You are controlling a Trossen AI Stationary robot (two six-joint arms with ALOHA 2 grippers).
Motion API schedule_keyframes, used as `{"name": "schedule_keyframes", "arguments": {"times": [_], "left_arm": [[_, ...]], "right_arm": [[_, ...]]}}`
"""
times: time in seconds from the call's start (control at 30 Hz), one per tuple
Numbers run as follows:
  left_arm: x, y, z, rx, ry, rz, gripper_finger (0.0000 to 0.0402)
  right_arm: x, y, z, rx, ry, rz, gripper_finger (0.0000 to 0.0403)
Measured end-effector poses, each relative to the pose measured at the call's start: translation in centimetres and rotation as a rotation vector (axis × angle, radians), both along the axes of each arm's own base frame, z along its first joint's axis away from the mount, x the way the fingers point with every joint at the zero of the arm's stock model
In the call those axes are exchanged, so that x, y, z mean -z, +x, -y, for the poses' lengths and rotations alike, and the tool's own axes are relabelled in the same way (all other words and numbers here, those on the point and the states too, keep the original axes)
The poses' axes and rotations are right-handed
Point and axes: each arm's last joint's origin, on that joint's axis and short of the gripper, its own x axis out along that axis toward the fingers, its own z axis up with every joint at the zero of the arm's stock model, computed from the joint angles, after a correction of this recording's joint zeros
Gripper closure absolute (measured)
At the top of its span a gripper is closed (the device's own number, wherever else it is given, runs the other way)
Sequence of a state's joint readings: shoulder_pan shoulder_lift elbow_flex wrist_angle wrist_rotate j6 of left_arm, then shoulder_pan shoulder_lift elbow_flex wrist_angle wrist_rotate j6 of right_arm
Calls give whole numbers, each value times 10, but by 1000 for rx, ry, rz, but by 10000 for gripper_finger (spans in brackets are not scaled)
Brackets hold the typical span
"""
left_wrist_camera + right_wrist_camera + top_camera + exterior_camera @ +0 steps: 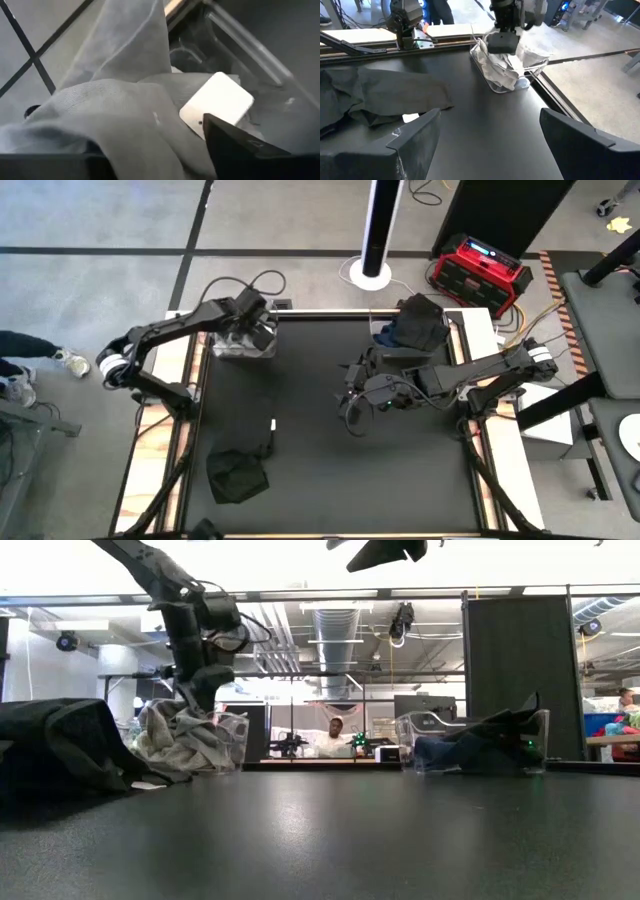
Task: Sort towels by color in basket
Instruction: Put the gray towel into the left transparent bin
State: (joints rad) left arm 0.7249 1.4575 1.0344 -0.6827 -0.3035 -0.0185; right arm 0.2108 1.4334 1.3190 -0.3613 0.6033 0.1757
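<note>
A clear basket (243,342) at the table's far left holds white and light grey towels (501,70). My left gripper (501,46) hangs just over it, pointing steeply down, fingers apart, with a grey towel (125,115) and its white tag (217,102) right before them. A second clear basket (418,325) at the far right holds navy and black towels (480,745). Black towels (240,470) lie in a heap on the table's near left. My right gripper (490,130) hovers open over the table's middle, holding nothing. My left gripper comes at the grey towel from above, slanting down into the left basket. A fold of the towel (100,135) lies across one finger and hides it; the other finger (235,145) stands beside the tag. The towel rests on the pile in the basket, slack.
The black table top (330,470) is bare in the middle and at the near right. A white tag (410,118) shows at the edge of the black heap. A person sits in the room beyond the far edge (335,735); a foot (70,362) shows on the floor at the left.
</note>
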Motion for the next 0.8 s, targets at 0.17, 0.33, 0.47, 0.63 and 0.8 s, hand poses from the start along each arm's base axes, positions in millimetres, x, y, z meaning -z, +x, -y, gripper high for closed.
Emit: {"name": "schedule_keyframes", "arguments": {"times": [0.17, 0.33, 0.47, 0.63, 0.8], "left_arm": [[-16, -5, 7, 2, 40, 47, 184], [-30, -13, 15, -9, 67, 89, 167], [-39, -18, 20, -11, 88, 117, 167], [-50, -25, 26, -18, 115, 153, 169], [-61, -31, 30, -42, 179, 181, 171]], "right_arm": [[0, 0, 0, 0, 0, 0, 69], [0, 0, 0, 0, 0, 0, 59], [0, 0, 0, 0, 0, 1, 58], [0, 0, 0, 0, 0, 1, 58], [0, 0, 0, -1, -2, 1, 58]]}}
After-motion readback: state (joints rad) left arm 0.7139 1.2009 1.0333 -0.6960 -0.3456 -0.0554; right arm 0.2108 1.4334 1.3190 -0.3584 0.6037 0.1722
